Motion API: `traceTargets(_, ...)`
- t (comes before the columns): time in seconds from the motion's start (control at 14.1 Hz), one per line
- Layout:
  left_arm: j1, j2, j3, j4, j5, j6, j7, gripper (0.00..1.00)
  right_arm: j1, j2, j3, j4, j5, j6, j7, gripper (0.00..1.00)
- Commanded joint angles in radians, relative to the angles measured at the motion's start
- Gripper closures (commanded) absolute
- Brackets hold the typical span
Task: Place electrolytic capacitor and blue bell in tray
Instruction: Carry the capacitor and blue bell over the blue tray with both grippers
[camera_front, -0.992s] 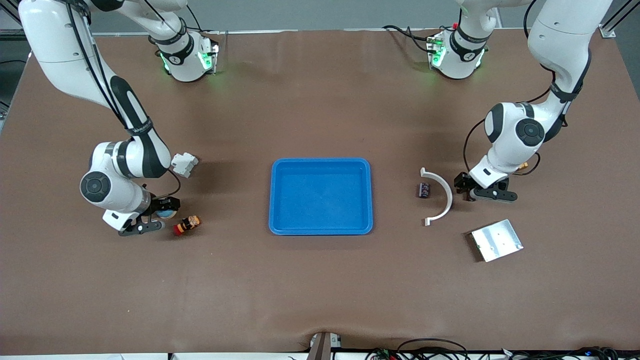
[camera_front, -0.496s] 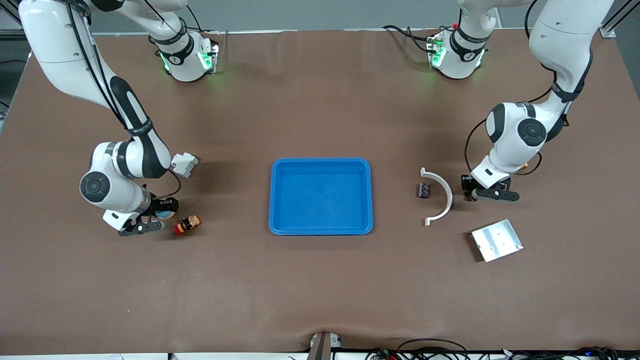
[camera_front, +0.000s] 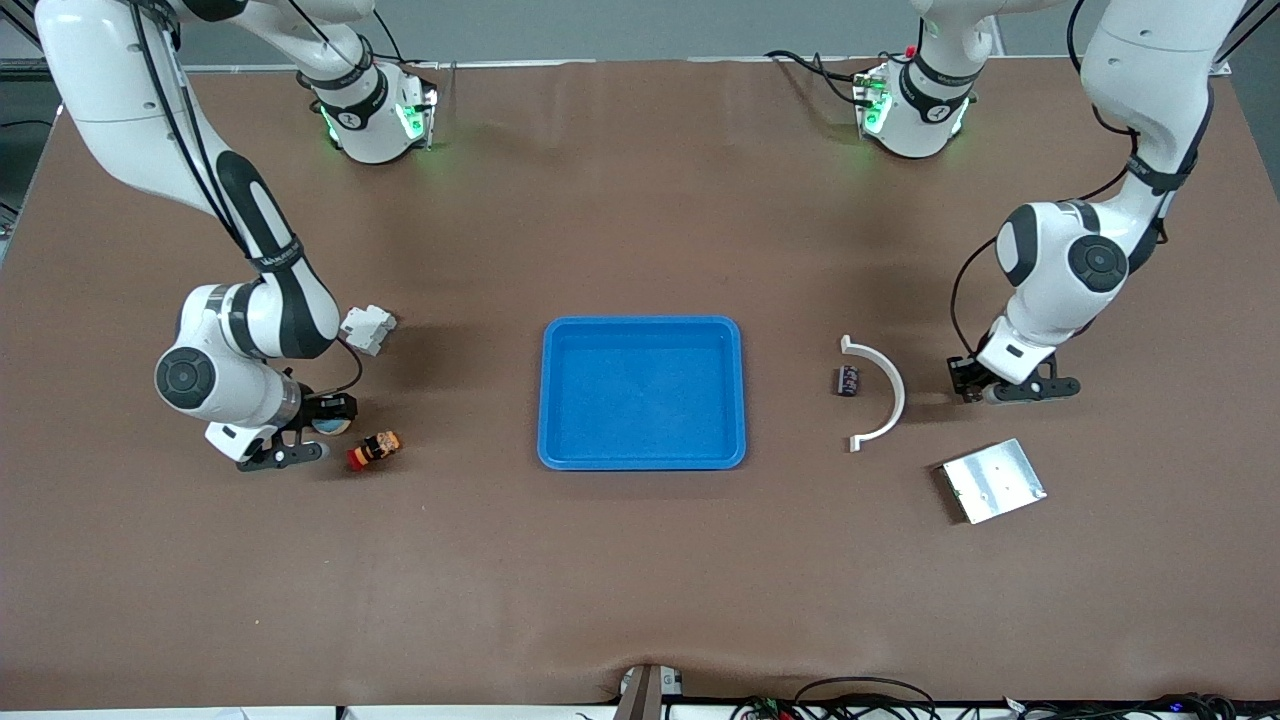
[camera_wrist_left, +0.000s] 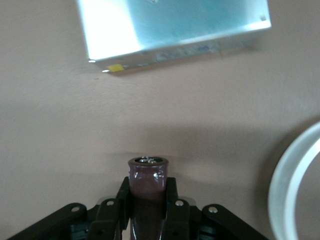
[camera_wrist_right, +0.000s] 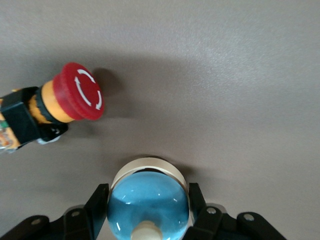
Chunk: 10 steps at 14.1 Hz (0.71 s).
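Note:
The bright blue tray (camera_front: 642, 461) lies empty at the table's middle. My left gripper (camera_front: 988, 393) is low over the table toward the left arm's end, between the white arc and the silver plate. It is shut on the electrolytic capacitor (camera_wrist_left: 148, 172), a brown cylinder with a metal top held upright between the fingers (camera_wrist_left: 148, 184). My right gripper (camera_front: 325, 428) is down at the table toward the right arm's end. Its fingers press both sides of the blue bell (camera_front: 329, 426), a shiny blue dome on a cream base (camera_wrist_right: 148, 207), which fills the right gripper (camera_wrist_right: 148, 192).
A red emergency-stop button (camera_front: 374, 449) lies beside the bell (camera_wrist_right: 75, 99). A white block (camera_front: 367, 328) sits farther from the front camera. A white curved arc (camera_front: 885, 395), a small dark part (camera_front: 848, 380) and a silver plate (camera_front: 992, 480) lie near the left gripper.
My left gripper has moved away from the white arc toward the left arm's end of the table, with the capacitor in it. The right gripper has hardly moved.

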Motion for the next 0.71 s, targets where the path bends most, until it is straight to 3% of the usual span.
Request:
traceTargets(0.0,-0.005,-0.099,-0.012,0.029,0.009,-0.110,-0.150,1.00,0.019,-0.068,0.032,0.001,0.015,-0.074,0.015,0.80)
traceTargets(0.21,-0.007,-0.159,-0.098,0.125,0.009,-0.332,-0.438,1.00,0.076,-0.097,0.087,0.025,0.015,-0.115,0.207,1.00)
traceTargets(0.43,-0.010,-0.155,-0.219,0.270,0.010,-0.530,-0.797,1.00,0.201,-0.091,0.121,0.117,0.015,-0.181,0.526,1.00)
traceTargets(0.64,-0.020,-0.115,-0.330,0.331,0.013,-0.538,-1.148,1.00,0.356,-0.053,0.120,0.186,0.047,-0.171,0.767,1.00)
